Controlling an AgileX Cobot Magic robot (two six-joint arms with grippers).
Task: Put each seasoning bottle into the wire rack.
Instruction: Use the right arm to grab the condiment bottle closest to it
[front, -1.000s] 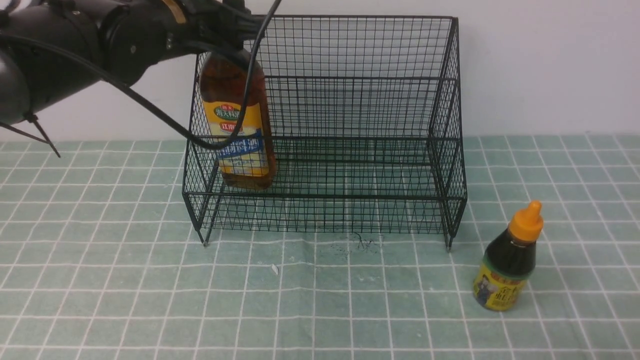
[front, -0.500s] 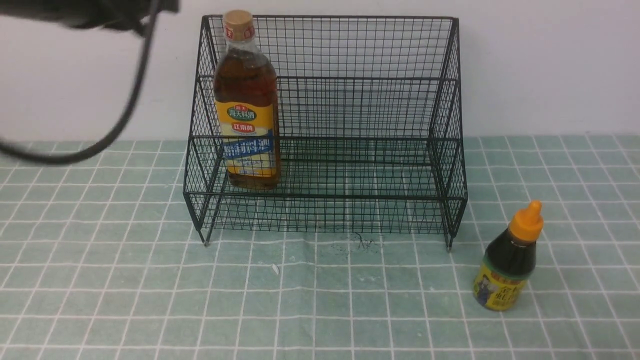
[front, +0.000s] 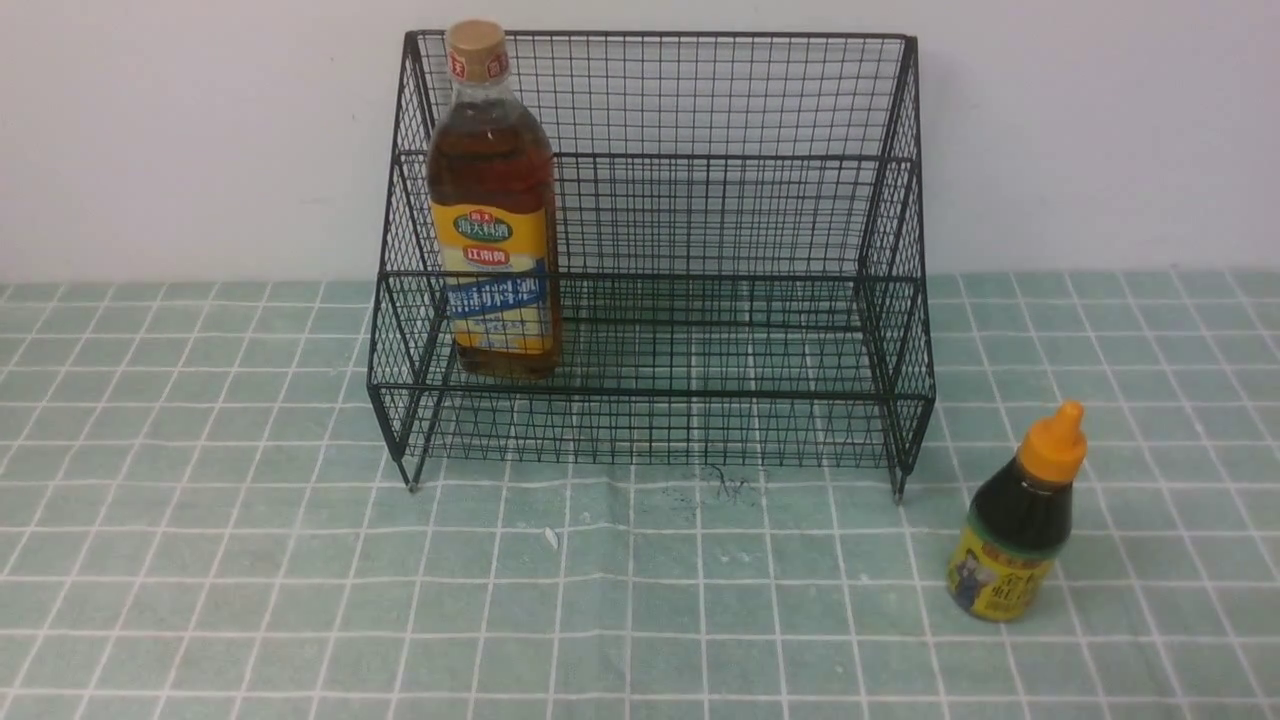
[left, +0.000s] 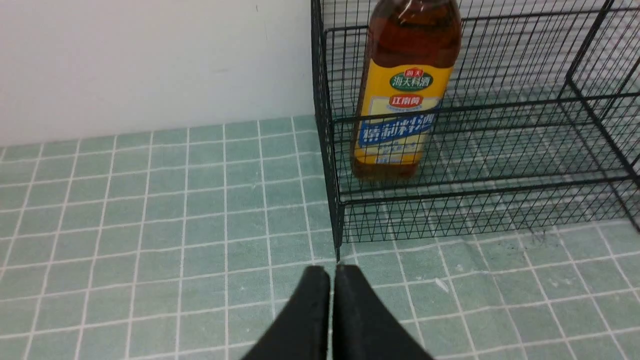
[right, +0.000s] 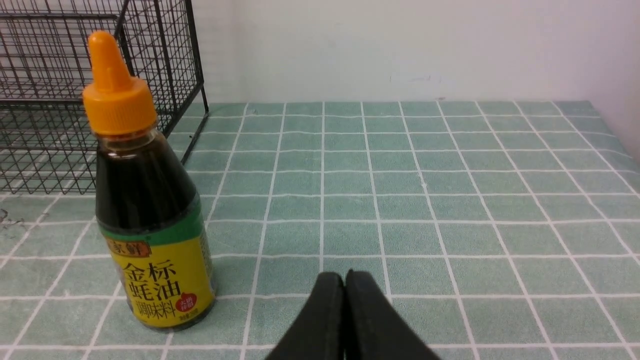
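Observation:
The tall amber bottle (front: 492, 215) with tan cap and yellow-blue label stands upright on the lower tier at the left end of the black wire rack (front: 720, 400); it also shows in the left wrist view (left: 405, 95). The small dark bottle (front: 1018, 520) with orange nozzle cap stands on the cloth to the right of the rack's front right leg; it also shows in the right wrist view (right: 145, 200). My left gripper (left: 332, 272) is shut and empty, in front of the rack's left corner leg. My right gripper (right: 344, 277) is shut and empty, beside the small bottle. Neither arm shows in the front view.
A green checked cloth (front: 300, 560) covers the table. A white wall (front: 1100, 130) stands right behind the rack. A small white scrap (front: 549, 538) and a dark smudge (front: 725, 487) lie in front of the rack. The cloth's far right corner (right: 615, 140) meets the wall.
My left arm let go of the tall bottle's neck and drew back out of the front view. The bottle now stands upright and free in the rack. The small bottle has not moved.

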